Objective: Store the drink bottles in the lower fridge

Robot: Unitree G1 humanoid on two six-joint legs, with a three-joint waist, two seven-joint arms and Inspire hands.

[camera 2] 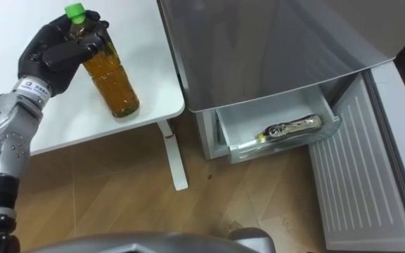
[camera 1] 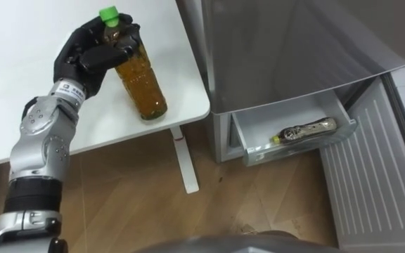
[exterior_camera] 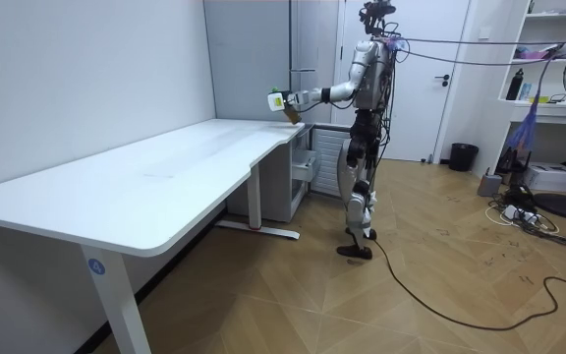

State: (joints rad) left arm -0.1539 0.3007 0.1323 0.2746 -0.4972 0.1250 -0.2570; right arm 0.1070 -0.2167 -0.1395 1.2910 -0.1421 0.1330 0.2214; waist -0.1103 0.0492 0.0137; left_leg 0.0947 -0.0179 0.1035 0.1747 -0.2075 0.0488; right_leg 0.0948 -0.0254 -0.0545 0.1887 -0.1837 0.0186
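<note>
while left hand [camera 1: 90, 53] curls round its neck, bottle [camera 1: 140, 84] tilts over table [camera 1: 20, 21] corner.

Office-like room: long white desk [exterior_camera: 165, 172], grey fridge [camera 1: 294, 56], shelves [exterior_camera: 558, 106], parquet floor [exterior_camera: 411, 295].

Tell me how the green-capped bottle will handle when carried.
The bottle looks nearly full of amber liquid, so it is probably heavy for its size. The left hand grips only its top, so it may swing or slip. Round and smooth, it would likely roll if laid down.
</note>
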